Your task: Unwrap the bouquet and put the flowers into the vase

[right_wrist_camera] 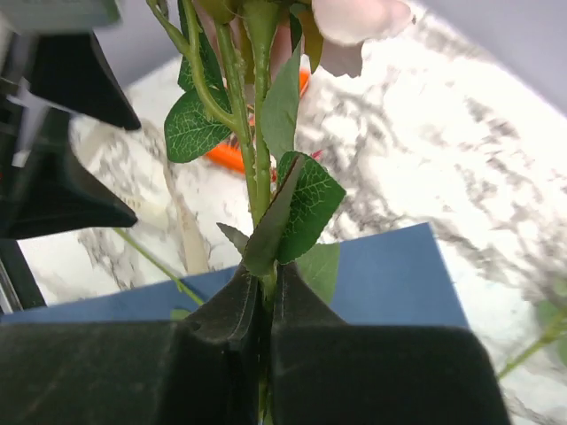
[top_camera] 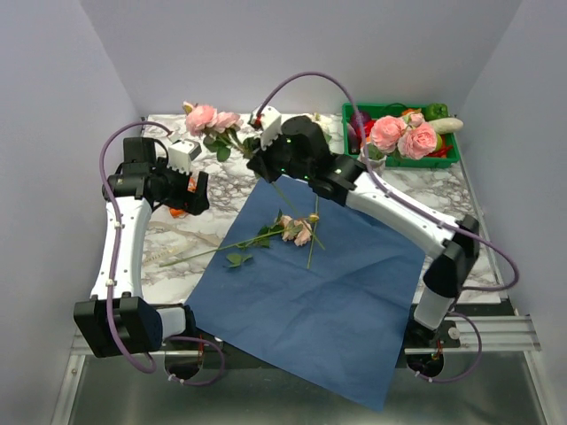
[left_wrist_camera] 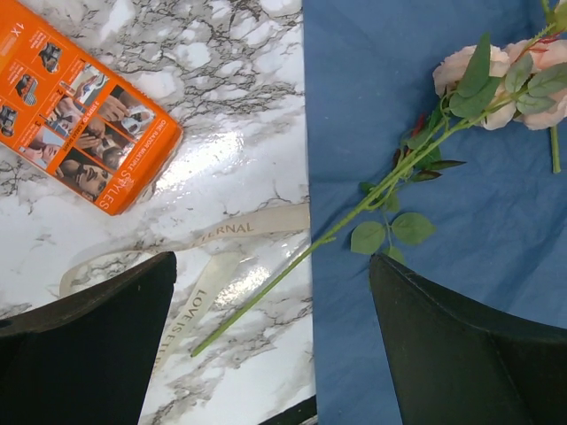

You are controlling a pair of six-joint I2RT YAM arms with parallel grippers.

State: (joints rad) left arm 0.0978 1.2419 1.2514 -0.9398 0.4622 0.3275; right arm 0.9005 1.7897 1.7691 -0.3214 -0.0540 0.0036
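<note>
1. Blue paper (top_camera: 301,301) lies flat and open in the middle of the table (top_camera: 443,190). Its near corner hangs over the near edge.
2. One pink rose (top_camera: 297,232) lies on its side on the paper. Its long green stem runs left, off the paper and onto the marble top.
3. A thin stem with a small bud (top_camera: 313,235) lies on the paper, just beside that rose on its right.
4. The left gripper (top_camera: 197,193) hangs over the left side of the table. Its fingers are spread wide and hold nothing.
5. Under it, an orange packet (left_wrist_camera: 80,115) lies on the marble. A beige ribbon (left_wrist_camera: 239,228) with words on it lies there too, just beside the left edge of the paper.
6. The right gripper (right_wrist_camera: 268,283) reaches toward the far edge. Its fingers are pinched tight on the green stem of a bunch of pink roses (top_camera: 213,118). The blooms point to the far left corner, and green leaves sit just above the fingers.
7. The vase (top_camera: 375,159) stands near the far right corner, just in front of the green crate (top_camera: 447,158). The right arm hides most of it.
8. Two big pink roses (top_camera: 403,135) stand up out of the vase.
9. The crate holds red, green and purple vegetables (top_camera: 434,112).
</note>
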